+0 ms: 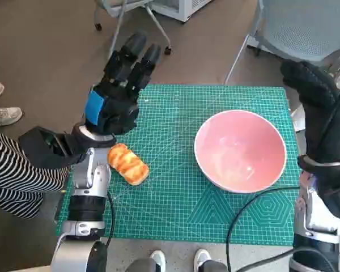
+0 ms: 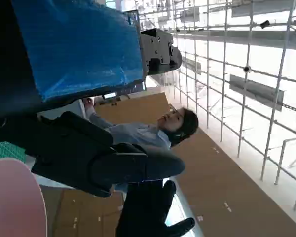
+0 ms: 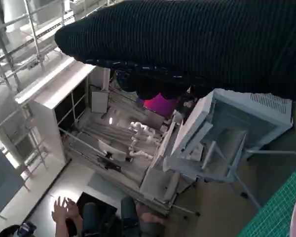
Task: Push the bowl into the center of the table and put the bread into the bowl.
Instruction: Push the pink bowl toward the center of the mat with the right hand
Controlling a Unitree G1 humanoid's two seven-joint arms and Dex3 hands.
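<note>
A pink bowl (image 1: 241, 150) sits on the right half of the green cutting mat (image 1: 175, 192); its rim (image 2: 15, 197) shows in the left wrist view. The golden bread (image 1: 127, 164) lies on the mat's left side. My left hand (image 1: 120, 90) is raised above the mat's left edge, just beyond the bread, fingers extended and apart, holding nothing. My right hand (image 1: 323, 119) in the black glove hangs raised by the mat's right edge, beside the bowl and not touching it, holding nothing. The glove (image 3: 197, 44) fills the right wrist view's top.
A person in striped trousers (image 1: 11, 175) sits close at the left. Chair legs (image 1: 130, 22) stand beyond the table, a grey chair (image 1: 306, 28) at the far right. A black cable (image 1: 249, 209) crosses the mat's near right corner. Another person (image 2: 153, 133) shows in the left wrist view.
</note>
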